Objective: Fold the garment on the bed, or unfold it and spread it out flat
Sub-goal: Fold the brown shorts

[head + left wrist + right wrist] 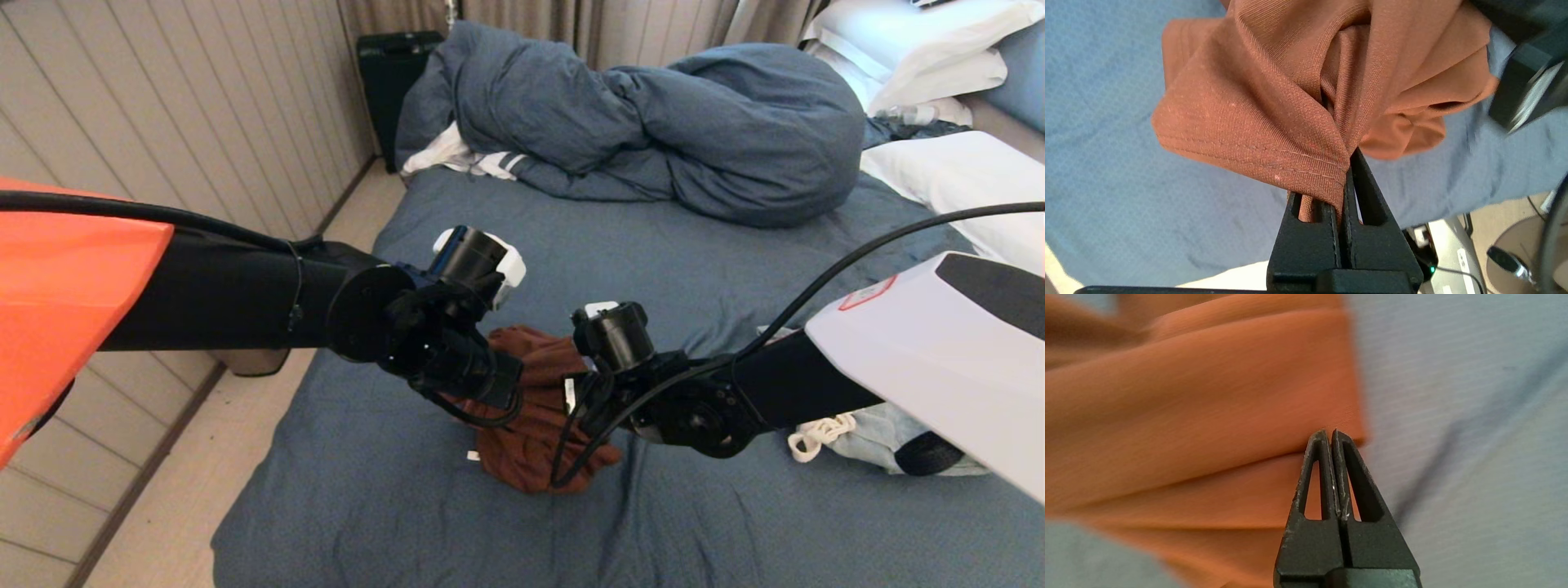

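While the left tool (1345,179) is clenching the stitched hem of the rust garment (531,408), the cloth is hanging bunched from it in deep folds above the bed (669,269). In the head view the garment is sitting near the picture's centre, slightly toward 6 o'clock, between the two wrists, with its lower part resting crumpled on the blue sheet. The right tool (1329,437) is pressed fully shut, its tips lying against the garment's edge; whether any cloth is caught between them, I cannot tell.

The duvet (694,122) is piled at 12 o'clock, the pillows (939,57) at 1 to 2 o'clock, and a pale garment with a white cord (865,437) is lying at 4 o'clock under the right arm.

Risks, as I judge them: the left grip is taking only a narrow bite of hem, so a sharp pull could be slipping it free and dropping the cloth in a heap. If the right tool is holding nothing, spreading apart would be stretching no edge. The wrists are working close together, so cables or the arms themselves could be snagging the fabric.
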